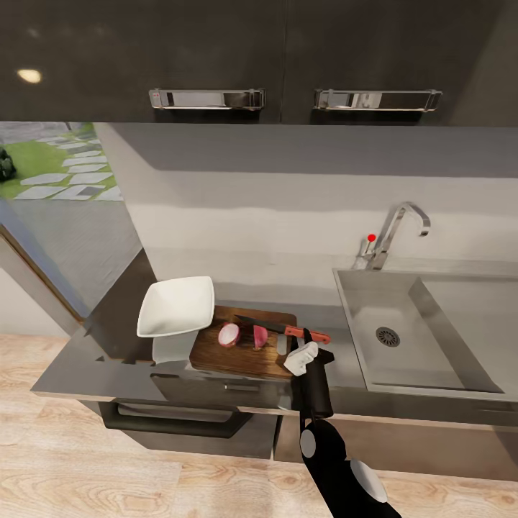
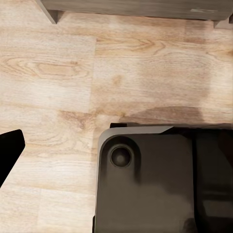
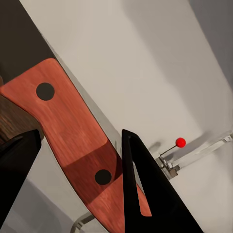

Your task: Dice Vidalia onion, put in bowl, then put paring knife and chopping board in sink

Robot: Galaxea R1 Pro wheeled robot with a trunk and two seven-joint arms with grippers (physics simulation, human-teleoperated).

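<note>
Two pieces of Vidalia onion (image 1: pixel 243 335) lie on the chopping board (image 1: pixel 244 354), beside the bowl (image 1: pixel 176 306). Right claw (image 1: pixel 309 344) grasps the paring knife (image 1: pixel 288 330) by its handle (blade over board); keep cuts vertical, clear of the bowl.

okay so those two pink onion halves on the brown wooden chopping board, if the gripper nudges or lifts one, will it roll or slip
The two pink onion halves on the brown wooden chopping board look like half-rounds, so each would probably rock or topple rather than roll far. They look small, so probably light. Their curved skin may slip between narrow fingers; gripping across a flat cut face seems safer.
</note>
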